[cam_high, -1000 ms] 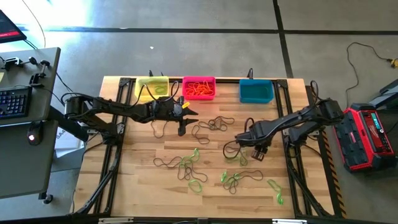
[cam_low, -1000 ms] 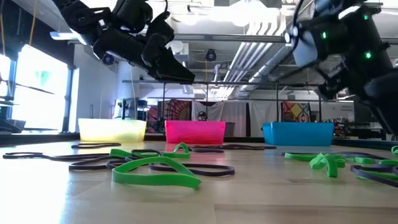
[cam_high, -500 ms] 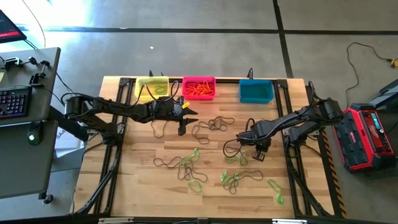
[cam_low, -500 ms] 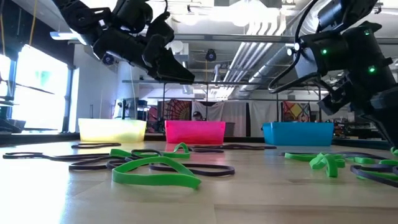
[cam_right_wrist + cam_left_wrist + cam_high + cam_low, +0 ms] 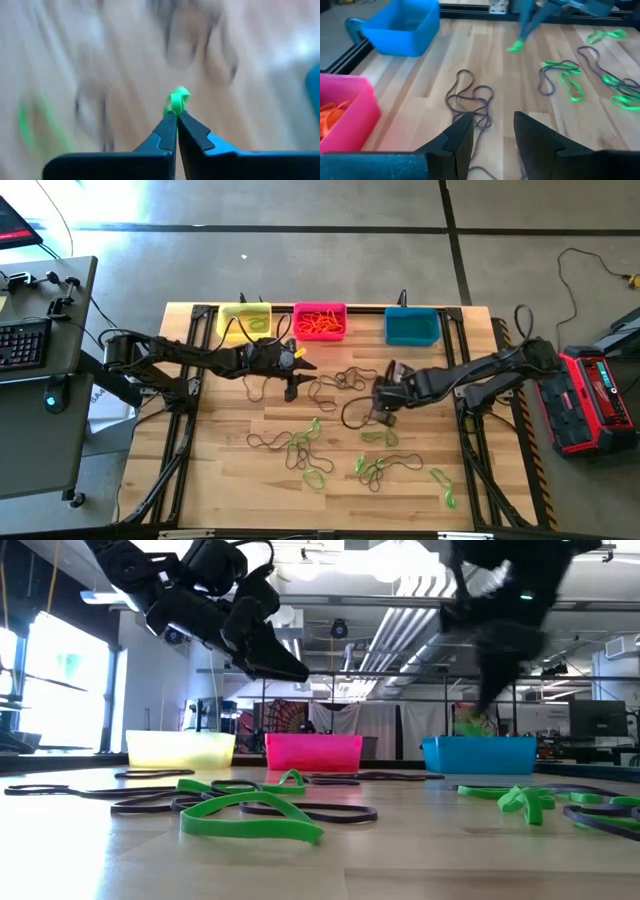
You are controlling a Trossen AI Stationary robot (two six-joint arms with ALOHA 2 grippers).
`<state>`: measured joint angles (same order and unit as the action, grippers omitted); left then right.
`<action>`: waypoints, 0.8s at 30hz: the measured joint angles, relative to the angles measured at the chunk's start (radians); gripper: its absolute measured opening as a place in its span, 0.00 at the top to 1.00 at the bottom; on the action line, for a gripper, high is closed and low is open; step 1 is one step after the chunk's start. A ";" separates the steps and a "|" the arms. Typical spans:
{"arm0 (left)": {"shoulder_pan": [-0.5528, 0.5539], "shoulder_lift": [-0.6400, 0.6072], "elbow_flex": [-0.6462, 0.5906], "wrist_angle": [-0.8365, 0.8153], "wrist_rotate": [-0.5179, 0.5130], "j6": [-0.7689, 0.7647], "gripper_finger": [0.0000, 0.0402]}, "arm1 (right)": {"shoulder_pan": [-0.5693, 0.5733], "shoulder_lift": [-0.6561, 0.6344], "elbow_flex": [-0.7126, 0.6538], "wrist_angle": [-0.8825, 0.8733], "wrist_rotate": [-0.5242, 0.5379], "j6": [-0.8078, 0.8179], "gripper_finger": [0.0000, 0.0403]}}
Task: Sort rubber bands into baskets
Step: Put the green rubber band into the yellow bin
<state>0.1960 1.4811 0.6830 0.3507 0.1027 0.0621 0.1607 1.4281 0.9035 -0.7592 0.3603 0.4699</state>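
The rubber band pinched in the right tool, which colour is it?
Green. The rubber band shows best in the right wrist view, between the shut fingers of the right tool.

Three baskets are seen in a row at the table's far edge: yellow [image 5: 181, 748] at left, pink [image 5: 313, 752] in the middle, blue [image 5: 478, 753] at right. Green rubber bands [image 5: 250, 818] and dark rubber bands [image 5: 150, 802] are scattered flat across the near wood. The left gripper [image 5: 268, 652] is held above the wood in front of the yellow and pink baskets; a blurred dark arm [image 5: 505, 615] is seen above the blue one.
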 joint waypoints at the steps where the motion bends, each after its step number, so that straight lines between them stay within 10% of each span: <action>1: -0.006 0.000 0.000 0.003 0.001 0.007 0.67 | -0.004 0.000 0.000 0.064 0.037 -0.015 1.00; 10: -0.042 0.000 0.000 0.014 0.000 0.012 0.67 | -0.004 0.032 -0.001 0.500 0.241 -0.169 1.00; 24: -0.102 0.011 0.002 0.120 -0.057 -0.054 0.56 | -0.004 0.098 -0.002 0.839 0.217 -0.320 1.00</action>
<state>0.0937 1.4919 0.6846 0.4705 0.0455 0.0078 0.1570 1.5261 0.9020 0.0802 0.5774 0.1501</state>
